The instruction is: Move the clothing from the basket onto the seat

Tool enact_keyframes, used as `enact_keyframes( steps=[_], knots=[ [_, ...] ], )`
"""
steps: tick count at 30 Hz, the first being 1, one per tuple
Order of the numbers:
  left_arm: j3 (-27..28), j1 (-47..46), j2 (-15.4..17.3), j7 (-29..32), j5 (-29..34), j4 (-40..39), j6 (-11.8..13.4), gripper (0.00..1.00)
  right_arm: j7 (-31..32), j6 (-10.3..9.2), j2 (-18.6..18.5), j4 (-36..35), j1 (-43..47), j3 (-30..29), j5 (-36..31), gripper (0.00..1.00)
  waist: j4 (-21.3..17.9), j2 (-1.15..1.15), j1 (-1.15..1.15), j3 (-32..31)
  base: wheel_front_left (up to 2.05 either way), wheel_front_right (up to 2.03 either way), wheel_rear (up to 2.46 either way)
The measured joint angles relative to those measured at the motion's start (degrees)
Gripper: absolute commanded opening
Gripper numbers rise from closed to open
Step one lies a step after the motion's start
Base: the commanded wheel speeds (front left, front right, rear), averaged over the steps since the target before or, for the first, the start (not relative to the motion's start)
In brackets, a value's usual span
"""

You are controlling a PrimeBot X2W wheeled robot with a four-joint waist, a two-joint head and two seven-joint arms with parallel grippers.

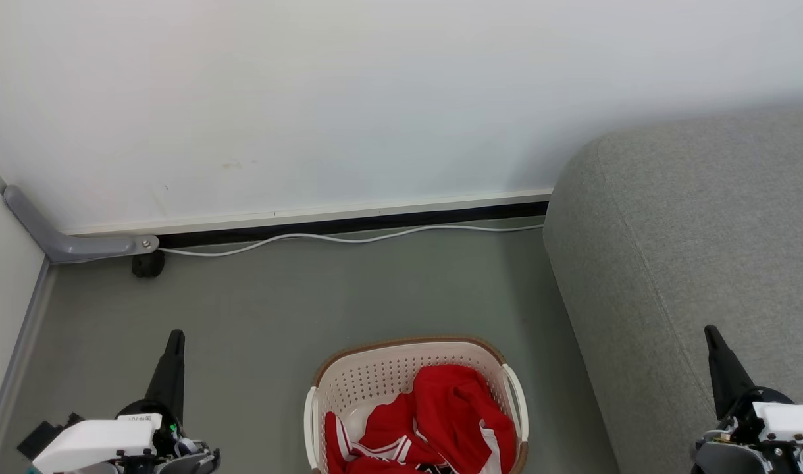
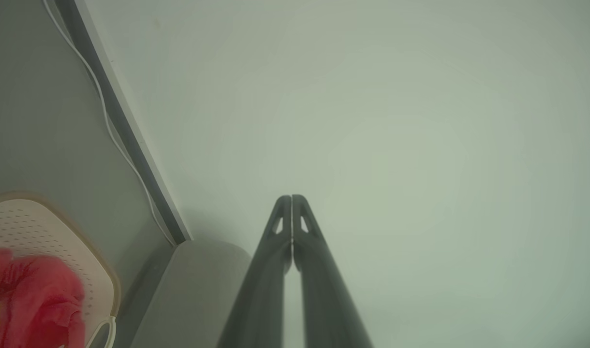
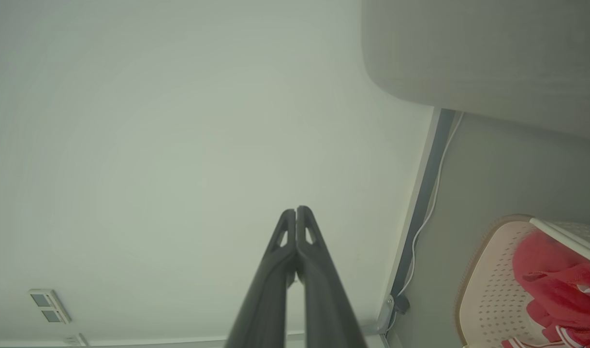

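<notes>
The cream perforated basket point(image 1: 355, 382) with a brown rim stands on the grey floor at the bottom centre of the head view. Red clothing point(image 1: 447, 415) with white stripe trim lies bunched inside it. The grey upholstered seat point(image 1: 691, 250) rises to the basket's right. My left gripper point(image 1: 176, 337) sits at the lower left, shut and empty, well left of the basket. Over the seat's front edge at the lower right, my right gripper point(image 1: 709, 331) is likewise shut and empty. The left wrist view shows the basket point(image 2: 58, 237), the clothing point(image 2: 38, 299) and my closed left gripper point(image 2: 291, 198). The right wrist view shows the basket point(image 3: 488, 290), the clothing point(image 3: 556, 280) and my closed right gripper point(image 3: 296, 210).
A white wall point(image 1: 309, 99) with a dark baseboard runs behind the floor, and a white cable point(image 1: 349, 238) lies along it. A grey angled bracket with a black caster point(image 1: 148, 263) stands at the back left, next to a side panel point(image 1: 0, 289). Bare grey floor point(image 1: 342, 296) lies between basket and wall.
</notes>
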Motion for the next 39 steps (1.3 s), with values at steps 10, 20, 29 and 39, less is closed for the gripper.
enact_keyframes(
  steps=[10, 20, 29, 39],
  knots=[
    [-0.38, 3.75, -1.42, -0.77, 0.09, 4.14, 0.19, 1.0, -0.01, -0.16, 1.3, 3.63, 3.39, 0.49, -0.01, 1.0, -0.01, 0.0, 0.04, 0.02, 0.0, 0.0, 0.0],
    [-0.7, 3.6, -1.4, -2.44, 1.44, 4.11, 0.19, 1.0, -0.23, -0.16, 0.03, 3.2, 2.49, 0.97, -0.77, 1.0, -0.08, 0.0, 0.02, 0.28, 0.0, 0.0, 0.0],
    [-0.75, 3.16, -1.35, -3.89, 5.92, 3.77, 0.19, 1.0, -2.66, -0.16, -2.11, 2.98, 1.52, 3.27, -2.4, 1.0, -0.12, 0.0, 0.01, 0.43, 0.0, 0.0, 0.0],
    [-0.81, 2.42, -1.27, -5.56, 14.16, 2.31, 0.81, 1.0, -5.13, -0.16, -5.02, 3.11, -0.55, 6.92, -5.49, 1.0, -0.18, 0.0, 0.01, 0.65, 0.0, 0.0, 0.0]
  ],
)
